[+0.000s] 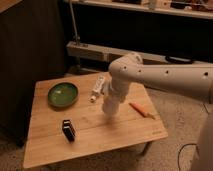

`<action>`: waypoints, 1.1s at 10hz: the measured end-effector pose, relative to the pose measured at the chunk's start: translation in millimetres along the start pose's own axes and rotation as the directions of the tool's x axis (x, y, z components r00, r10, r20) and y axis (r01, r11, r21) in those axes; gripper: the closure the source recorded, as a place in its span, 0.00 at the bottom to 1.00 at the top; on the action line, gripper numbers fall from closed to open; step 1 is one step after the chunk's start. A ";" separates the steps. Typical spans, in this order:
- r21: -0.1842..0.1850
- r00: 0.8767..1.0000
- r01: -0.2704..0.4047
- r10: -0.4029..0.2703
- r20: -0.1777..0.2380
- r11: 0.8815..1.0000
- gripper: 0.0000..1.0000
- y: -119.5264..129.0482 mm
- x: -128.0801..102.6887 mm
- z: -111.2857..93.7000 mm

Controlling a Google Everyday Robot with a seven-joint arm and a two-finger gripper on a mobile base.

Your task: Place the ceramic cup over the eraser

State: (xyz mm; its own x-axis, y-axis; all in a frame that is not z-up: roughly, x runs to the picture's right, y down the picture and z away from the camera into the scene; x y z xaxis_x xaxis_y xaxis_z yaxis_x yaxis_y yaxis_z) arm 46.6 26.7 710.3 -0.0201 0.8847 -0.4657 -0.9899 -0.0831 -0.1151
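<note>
White on white: the ceramic cup cannot be told apart from the end effector [111,114], closed together, high above the worktop [125,137]. The eraser [68,130] stands well apart from it, toward the front edge. Best to stay clear, centre overhead, then lower straight.

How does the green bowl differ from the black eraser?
The green bowl is round, wide and low; the eraser is a small upright black block. The bowl lies farther back, the eraser nearer the front. Both rest on the wooden table; the gripper hangs over its middle.
</note>
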 end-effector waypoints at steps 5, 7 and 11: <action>-0.071 0.975 0.195 -0.186 0.118 0.978 1.00 43.7 -4.0 -80.2; -0.107 0.943 0.303 -0.281 0.178 0.947 1.00 64.6 5.8 -119.7; -0.193 0.846 0.525 -0.484 0.222 0.829 1.00 103.9 34.0 -147.4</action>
State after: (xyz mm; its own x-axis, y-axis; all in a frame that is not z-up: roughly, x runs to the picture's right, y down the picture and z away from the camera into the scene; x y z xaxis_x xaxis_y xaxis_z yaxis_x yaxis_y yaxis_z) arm -36.2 -19.5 553.2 0.4307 0.8910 -0.1434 -0.8043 0.3069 -0.5088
